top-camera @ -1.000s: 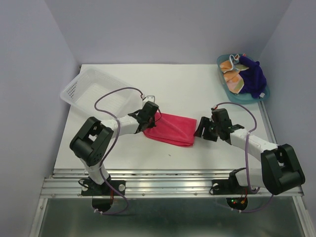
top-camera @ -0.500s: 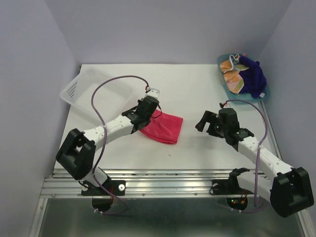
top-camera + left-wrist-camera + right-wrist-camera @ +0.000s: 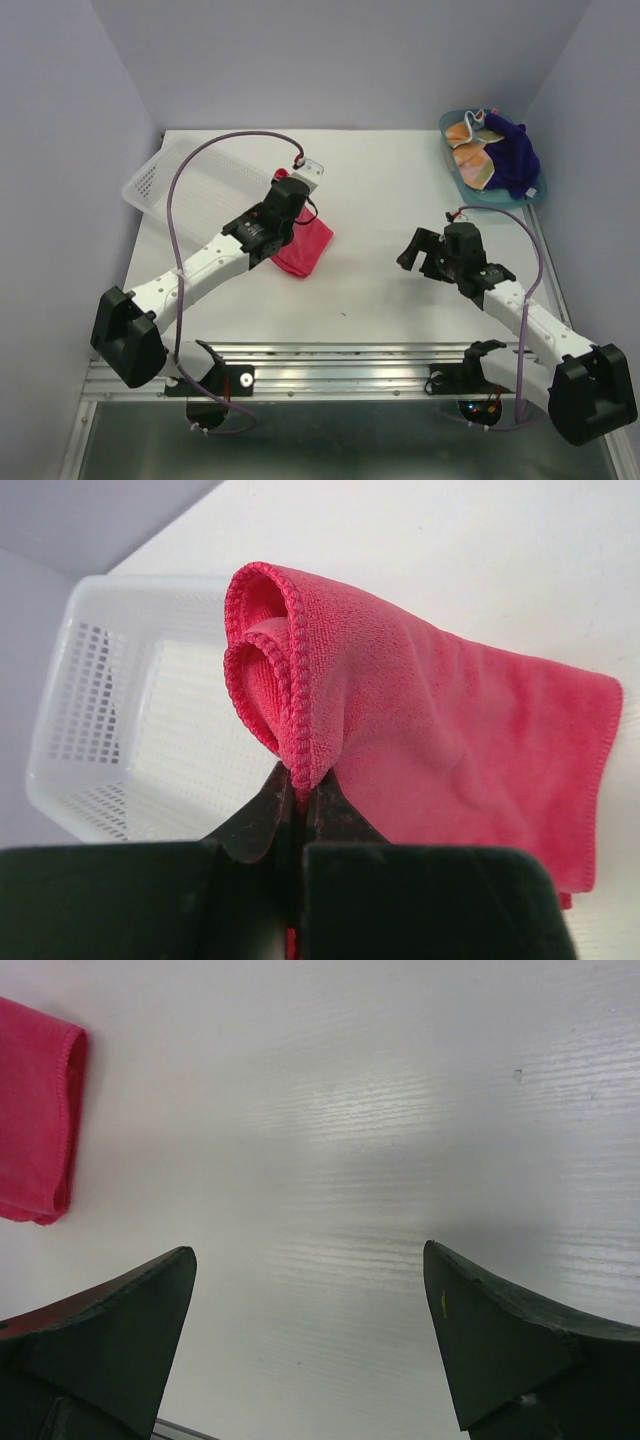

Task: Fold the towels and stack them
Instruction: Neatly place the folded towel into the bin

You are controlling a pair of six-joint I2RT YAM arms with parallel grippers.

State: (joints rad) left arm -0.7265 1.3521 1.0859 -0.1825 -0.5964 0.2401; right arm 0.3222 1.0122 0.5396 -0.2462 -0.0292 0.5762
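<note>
The folded pink-red towel [image 3: 305,248] [image 3: 440,720] hangs from my left gripper [image 3: 296,215] [image 3: 301,785], which is shut on its hemmed edge and holds it up above the table, beside the white basket. A corner of the pink-red towel [image 3: 35,1110] shows at the left of the right wrist view. My right gripper [image 3: 422,252] [image 3: 310,1255] stands wide open over bare table, with nothing between its fingers. The orange dotted towel [image 3: 474,158] and the dark purple-blue towel [image 3: 514,155] lie crumpled in the teal tray at the back right.
The white perforated basket [image 3: 165,180] [image 3: 90,680] stands at the back left, just beyond my left gripper. The teal tray [image 3: 535,195] sits at the table's back right corner. A metal rail runs along the near edge of the table.
My left gripper has carried the pink-red towel to the left and back, toward the basket. My right gripper opened wide and rose a little.
</note>
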